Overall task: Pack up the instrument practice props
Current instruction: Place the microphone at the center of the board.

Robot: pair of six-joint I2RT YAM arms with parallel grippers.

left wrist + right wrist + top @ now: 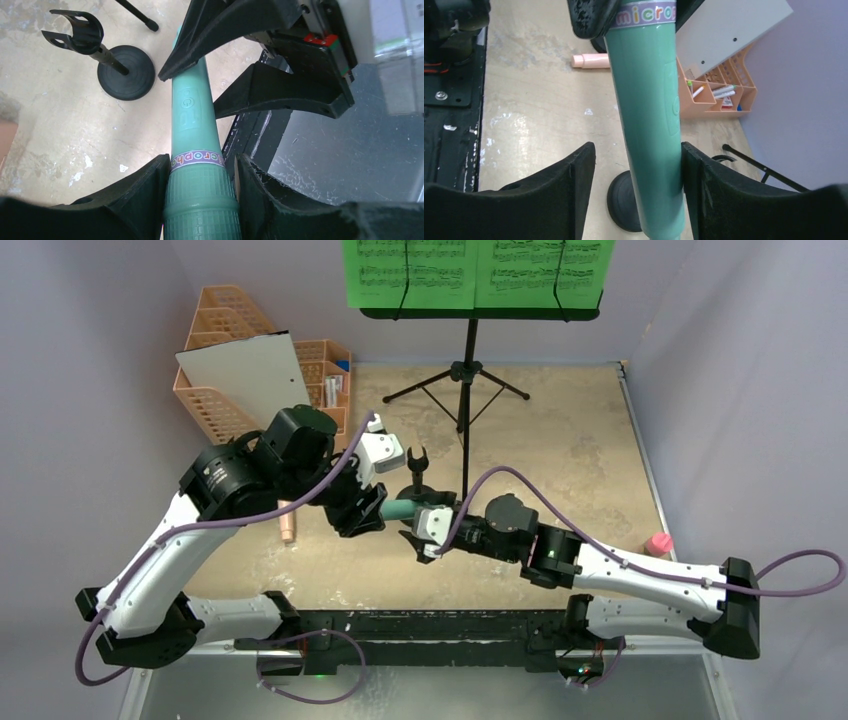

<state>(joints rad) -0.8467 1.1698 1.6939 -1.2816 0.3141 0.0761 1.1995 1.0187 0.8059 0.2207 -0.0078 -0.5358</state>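
Mint microphone (192, 115) in left hand (201, 161), black holder (125, 72) seemingly just behind.

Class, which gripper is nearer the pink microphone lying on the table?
Left. The left gripper grips the mint microphone just right of the pink microphone. The right gripper sits further right, its fingers flanking the mint microphone's other end.

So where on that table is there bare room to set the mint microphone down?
The widest bare patch is the right half of the table, between the music stand's tripod legs and the right wall. Crowded: the orange organizer back left, and the centre, where both arms meet around the mint microphone beside a black holder.
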